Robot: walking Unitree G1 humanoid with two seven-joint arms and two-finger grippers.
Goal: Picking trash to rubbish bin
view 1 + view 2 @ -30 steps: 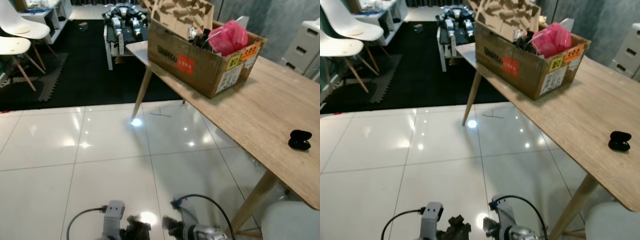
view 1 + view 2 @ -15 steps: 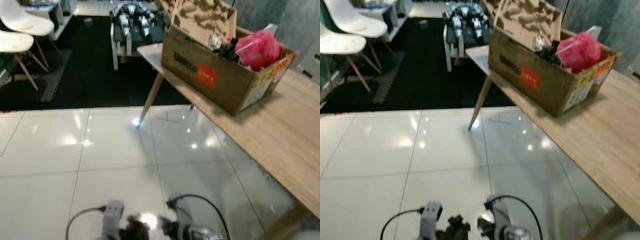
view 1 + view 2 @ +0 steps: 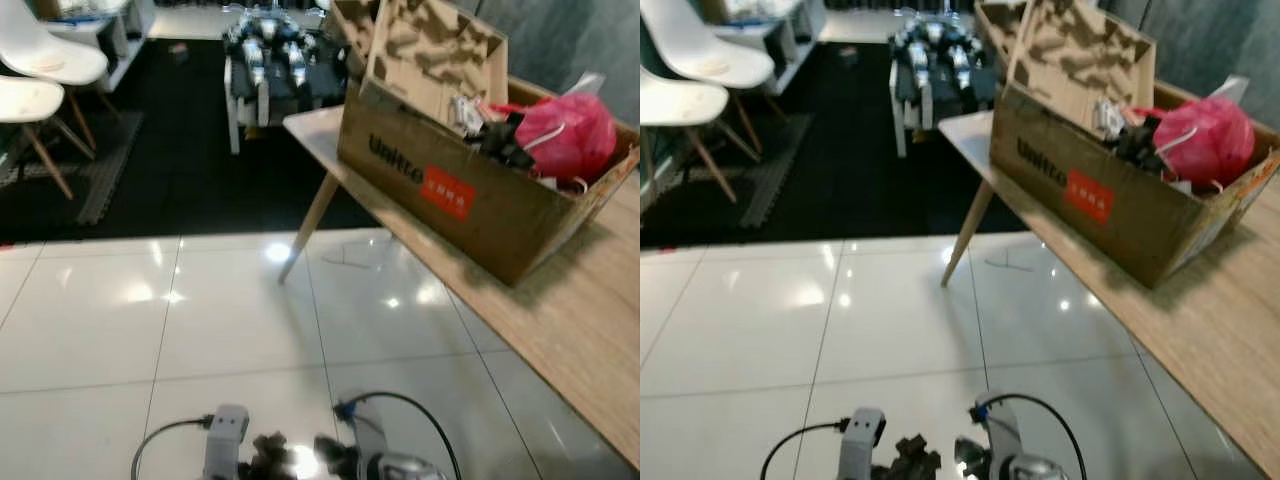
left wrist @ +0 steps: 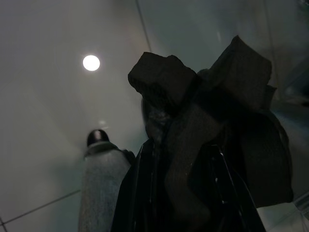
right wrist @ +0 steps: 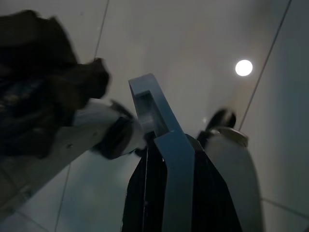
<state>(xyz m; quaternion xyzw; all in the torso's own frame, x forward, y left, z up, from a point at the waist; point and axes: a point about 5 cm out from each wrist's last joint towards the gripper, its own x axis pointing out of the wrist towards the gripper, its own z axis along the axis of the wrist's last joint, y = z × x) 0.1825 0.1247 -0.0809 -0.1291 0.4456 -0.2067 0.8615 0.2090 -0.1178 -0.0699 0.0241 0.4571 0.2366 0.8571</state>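
Cut-off and blurred parts

Both arms are cropped by the lower edge; the counter [image 3: 560, 330] and cardboard box [image 3: 470, 195] are cut at the right; the dark crumpled wad [image 4: 212, 130] is dim.

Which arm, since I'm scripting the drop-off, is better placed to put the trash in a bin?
Left. The left gripper is shut on the dark crumpled trash, so it only needs carrying. The right gripper has its fingers closed on a grey, notched piece instead.
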